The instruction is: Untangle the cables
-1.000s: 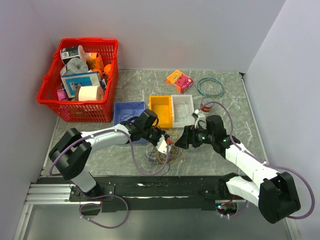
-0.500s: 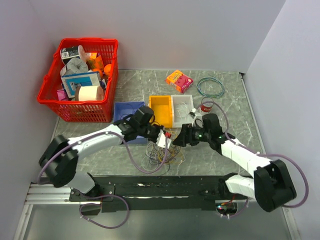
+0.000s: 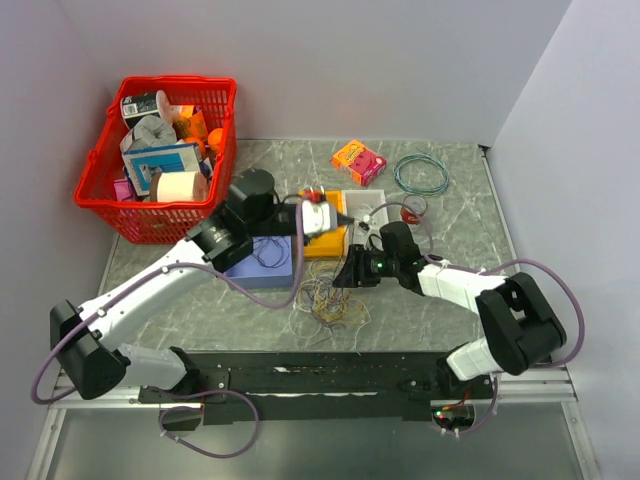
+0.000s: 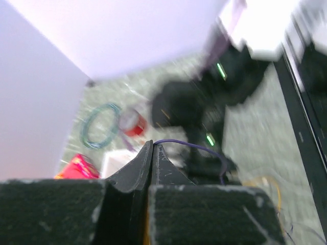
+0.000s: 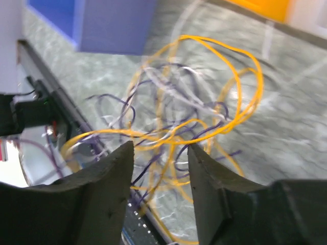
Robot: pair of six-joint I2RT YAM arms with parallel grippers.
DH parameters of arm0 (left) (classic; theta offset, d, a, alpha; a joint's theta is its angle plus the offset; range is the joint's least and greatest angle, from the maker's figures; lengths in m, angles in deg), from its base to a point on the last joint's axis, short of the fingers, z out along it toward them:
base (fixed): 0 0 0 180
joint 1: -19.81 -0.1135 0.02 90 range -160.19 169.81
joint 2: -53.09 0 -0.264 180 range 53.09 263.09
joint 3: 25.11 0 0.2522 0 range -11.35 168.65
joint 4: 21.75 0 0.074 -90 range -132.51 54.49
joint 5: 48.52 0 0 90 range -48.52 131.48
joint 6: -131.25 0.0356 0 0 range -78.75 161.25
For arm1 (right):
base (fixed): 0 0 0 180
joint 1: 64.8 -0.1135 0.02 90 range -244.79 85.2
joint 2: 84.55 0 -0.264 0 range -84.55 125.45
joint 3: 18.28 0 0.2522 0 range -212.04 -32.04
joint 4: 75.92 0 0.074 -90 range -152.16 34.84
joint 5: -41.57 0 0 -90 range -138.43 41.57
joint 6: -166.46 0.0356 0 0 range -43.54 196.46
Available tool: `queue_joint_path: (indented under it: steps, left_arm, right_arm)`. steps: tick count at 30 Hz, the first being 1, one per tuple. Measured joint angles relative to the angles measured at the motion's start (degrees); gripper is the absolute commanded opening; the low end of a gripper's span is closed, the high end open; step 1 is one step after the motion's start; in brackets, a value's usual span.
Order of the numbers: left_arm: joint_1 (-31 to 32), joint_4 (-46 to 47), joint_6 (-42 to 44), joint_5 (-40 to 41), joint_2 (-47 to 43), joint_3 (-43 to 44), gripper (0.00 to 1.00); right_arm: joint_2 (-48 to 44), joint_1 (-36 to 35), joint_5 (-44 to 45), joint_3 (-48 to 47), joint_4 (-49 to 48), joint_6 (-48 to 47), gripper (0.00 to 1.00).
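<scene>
The cables (image 3: 335, 305) lie as a loose tangle of yellow-orange, purple and white loops on the marbled table (image 3: 470, 215), at about 6 o'clock from the orange bin (image 3: 325, 243) and 4 o'clock from the blue bin (image 3: 255, 268). The left gripper (image 3: 340, 214) is held over the orange bin, at 12 o'clock from the tangle. Its wrist view shows the fingers (image 4: 204, 214) clenched tip to tip on a single purple cable (image 4: 194, 147), which leaves the tips and arcs toward the dark right arm (that view is blurred, so where the strand ends cannot be told). The right gripper (image 3: 347, 278) sits at 1 o'clock from the tangle, just beside its upper edge, its jaws apart with nothing gripped; from its wrist, the yellow and purple loops spread on the table beyond the gap. A teal ring of wire (image 3: 420, 173) lies well apart at 2 o'clock, and a red basket (image 3: 165, 225) stands at 10 o'clock.
</scene>
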Motion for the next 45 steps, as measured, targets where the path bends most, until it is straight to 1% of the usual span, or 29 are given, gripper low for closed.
queue_joint_path:
  steps: [3,5,7,13,18,19,22,23,25,26,29,31,32,33,36,39,43,45]
  left_arm:
    - [-1.25,4.31,-6.4,2.45,-0.55,3.63,0.01]
    - [-1.88,7.32,-8.76,4.81,-1.14,5.86,0.01]
    - [-2.29,10.78,-9.38,7.58,-1.84,7.78,0.01]
    - [-2.34,21.62,-6.56,16.46,-4.48,11.45,0.01]
    - [-2.32,28.55,-1.16,22.43,-5.57,12.37,0.01]
    - [-2.32,29.53,0.07,23.54,-5.53,12.72,0.01]
    - [-2.36,31.39,2.69,25.51,-5.62,13.31,0.01]
    - [-2.38,31.39,3.04,25.59,-5.9,13.31,0.01]
    - [-2.36,31.28,3.19,25.55,-6.45,13.31,0.01]
    - [-2.36,31.23,3.13,25.53,-6.71,13.31,0.01]
    - [-2.36,31.26,2.36,25.55,-7.48,13.31,0.01]
    - [-2.21,31.04,1.66,25.44,-7.74,13.31,0.01]
    - [-1.99,30.82,0.94,25.31,-7.8,13.31,0.01]
    - [-1.75,30.56,0.52,25.16,-7.82,13.31,0.01]
    - [-0.37,29.16,-0.79,24.87,-7.69,13.31,0.01]
    - [1.03,28.87,-1.66,24.9,-7.26,13.31,0.01]
    - [2.54,28.92,-2.14,25.11,-6.16,13.35,0.01]
    - [3.26,28.85,-2.32,25.38,-5.33,13.66,0.01]
  right_arm:
    - [2.14,0.02,2.4,0.11,0.15,0.94,0.49]
    - [2.82,0.02,4.07,0.24,0.68,1.38,0.49]
    - [2.93,0.02,5.66,0.24,1.66,1.57,0.49]
    - [2.93,0.02,9.97,0.24,4.83,1.25,0.47]
    - [2.03,0.07,13.16,0.31,8.57,0.22,0.47]
    - [1.6,0.11,13.44,0.39,9.03,0.02,0.48]
    - [-1.01,0.15,14.43,0.55,11.1,-1.18,0.57]
    - [-2.32,0.13,14.6,0.57,11.69,-1.86,0.64]
    - [-6.21,0.07,15.08,0.55,13.22,-3.96,0.71]
    - [-8.79,-0.07,15.54,0.55,13.99,-5.27,0.78]
    - [-18.84,-0.22,16.17,0.39,15.85,-10.32,0.87]
    - [-26.6,-0.5,16.26,-0.35,16.7,-13.86,0.91]
    - [-29.92,-0.59,16.15,-0.79,16.68,-15.37,0.95]
    - [-33.55,-0.72,15.8,-1.44,16.61,-16.85,0.97]
    - [-41.99,-1.11,14.01,-2.62,13.73,-19.74,0.99]
    - [-45.44,-2.25,12.09,-3.23,8.72,-19.45,1.0]
    - [-41.7,-7.98,12.28,-6.08,1.53,-17.73,0.98]
    - [-36.48,-11.23,13.33,-9.14,-0.76,-17.16,0.95]
